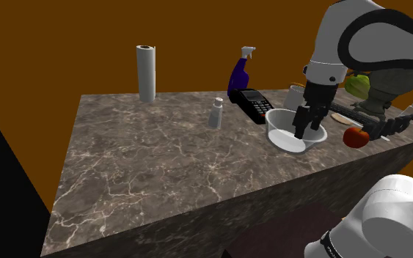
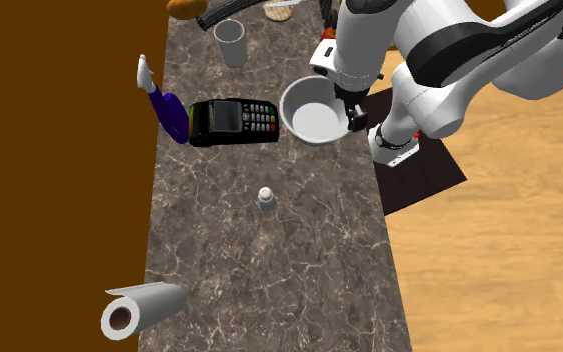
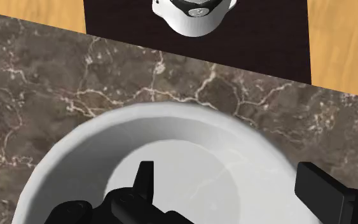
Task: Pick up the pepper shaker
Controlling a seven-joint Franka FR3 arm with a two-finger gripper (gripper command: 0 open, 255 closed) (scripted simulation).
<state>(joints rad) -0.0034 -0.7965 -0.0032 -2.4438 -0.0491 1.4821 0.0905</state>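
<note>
**A:** How do the jaws stand?

**B:** Released, with nothing between them. The two black fingers (image 3: 144, 181) are spread apart and point down into the hollow of the round white bowl (image 1: 288, 144). As far as I can tell, they touch neither its wall nor its floor.

**A:** And the thing we're after?

**B:** The small pale-grey pepper shaker with the narrower cap (image 1: 216, 114) stands upright on the dark, pale-veined marble-look surface (image 1: 139, 172). It is well apart from the jaws, past the black card terminal with coloured keys (image 1: 254, 105) toward the shoulder view's left. Nothing leans on it.

**A:** How will it handle?

**B:** Light and stiff, I'd judge, and smooth enough to slip. It is slim and tall for its base, so a sideways nudge could tip it. I'd take it across the body, just below the cap, with one finger on either side closing evenly.

**A:** The arm?

**B:** The white arm with dark joints (image 1: 337, 37) comes in from the shoulder view's upper right and folds down, with the wrist near vertical over the bowl. To reach the shaker it must first lift clear of the rim, then cross over the open counter beside the terminal before descending.
</note>
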